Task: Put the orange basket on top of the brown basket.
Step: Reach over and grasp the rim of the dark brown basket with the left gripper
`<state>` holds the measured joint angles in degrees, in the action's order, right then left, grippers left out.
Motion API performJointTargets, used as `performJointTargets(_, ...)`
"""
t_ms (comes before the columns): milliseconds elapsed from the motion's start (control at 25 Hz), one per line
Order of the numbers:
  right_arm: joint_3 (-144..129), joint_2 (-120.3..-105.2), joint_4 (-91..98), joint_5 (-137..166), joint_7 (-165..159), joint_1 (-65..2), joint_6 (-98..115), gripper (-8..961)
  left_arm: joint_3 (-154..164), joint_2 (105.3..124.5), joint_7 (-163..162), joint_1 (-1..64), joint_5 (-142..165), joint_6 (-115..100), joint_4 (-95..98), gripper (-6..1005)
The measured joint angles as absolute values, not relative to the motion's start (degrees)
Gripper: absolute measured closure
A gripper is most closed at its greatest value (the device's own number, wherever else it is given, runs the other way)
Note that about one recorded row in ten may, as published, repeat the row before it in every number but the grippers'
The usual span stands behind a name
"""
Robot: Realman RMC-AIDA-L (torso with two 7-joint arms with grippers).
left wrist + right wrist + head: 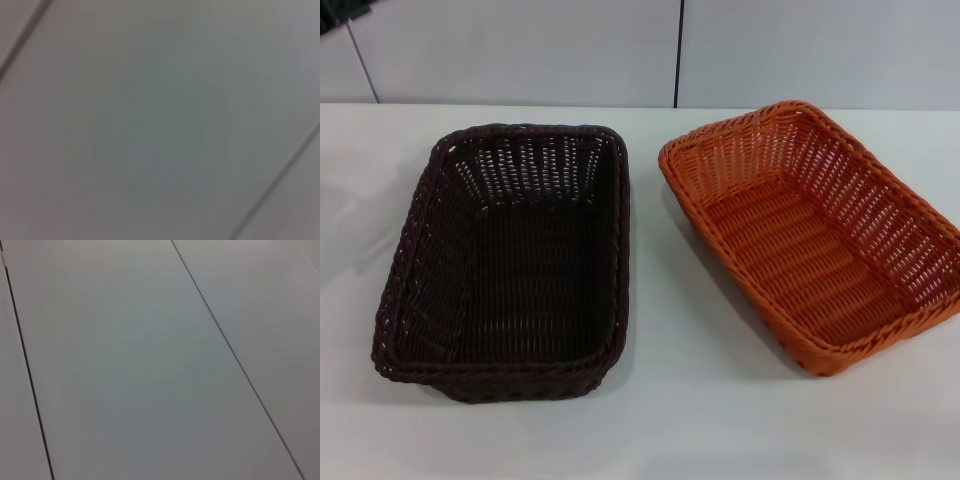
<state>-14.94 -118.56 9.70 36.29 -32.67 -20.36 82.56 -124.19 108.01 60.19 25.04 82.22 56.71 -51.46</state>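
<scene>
The brown basket [510, 260] sits on the white table [700, 400] at the left of the head view, empty. The orange basket [815, 230] sits to its right, turned at an angle, also empty, with a gap of bare table between the two. Only a dark, blurred bit of the left gripper or arm shows in the head view, at the top left corner. Both wrist views show only plain grey panels with dark seams, no basket and no fingers.
A grey panelled wall [520, 50] with dark seams rises behind the table's far edge. Bare white table lies in front of both baskets and between them.
</scene>
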Motion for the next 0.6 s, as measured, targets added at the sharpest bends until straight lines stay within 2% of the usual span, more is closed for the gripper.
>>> performJointTargets(40, -14.9, -118.56, 9.8, 36.3, -32.7, -20.3, 82.4, 128, -124.1, 106.99, 54.7, 25.3, 88.3, 58.4, -54.4, 343)
performJointTargets(80, -14.9, -118.56, 9.8, 36.3, -32.7, -20.2, 82.2, 128, -124.1, 106.99, 54.7, 25.3, 88.3, 58.4, -54.4, 344)
performJointTargets(120, -14.9, -118.56, 10.0, 36.3, -32.7, -20.2, 81.5, 128, -124.1, 106.15, 47.7, 25.7, 96.6, 61.2, -58.3, 345)
performJointTargets(240, -14.9, -118.51, 10.1, 36.3, -32.7, -20.3, 80.7, 128, -124.4, 106.31, 36.2, 26.5, 113.2, 68.1, -68.1, 349)
performJointTargets(400, -14.9, -118.37, 10.3, 36.3, -32.6, -20.7, 79.3, 128, -124.7, 109.12, 27.5, 28.9, 129.9, 77.3, -77.4, 355)
performJointTargets(440, -14.9, -118.31, 10.3, 36.3, -32.6, -20.9, 79.0, 128, -124.7, 109.12, 27.5, 28.9, 129.9, 77.3, -77.4, 359)
performJointTargets(480, -14.9, -118.25, 10.3, 36.3, -32.5, -21.0, 78.7, 128, -125.1, 111.59, 25.2, 29.8, 137.3, 80.6, -81.6, 362)
performJointTargets(520, -14.9, -118.09, 10.3, 36.3, -32.5, -21.2, 78.2, 128, -125.1, 113.12, 23.8, 30.5, 142.1, 82.5, -83.9, 365)
performJointTargets(560, -14.9, -118.09, 10.3, 36.3, -32.5, -21.2, 78.2, 128, -125.1, 113.12, 23.8, 30.5, 142.1, 82.5, -83.9, 368)
performJointTargets(600, -14.9, -118.04, 10.3, 36.3, -32.4, -21.3, 78.0, 128, -125.1, 113.94, 23.3, 30.9, 144.5, 83.6, -84.9, 372)
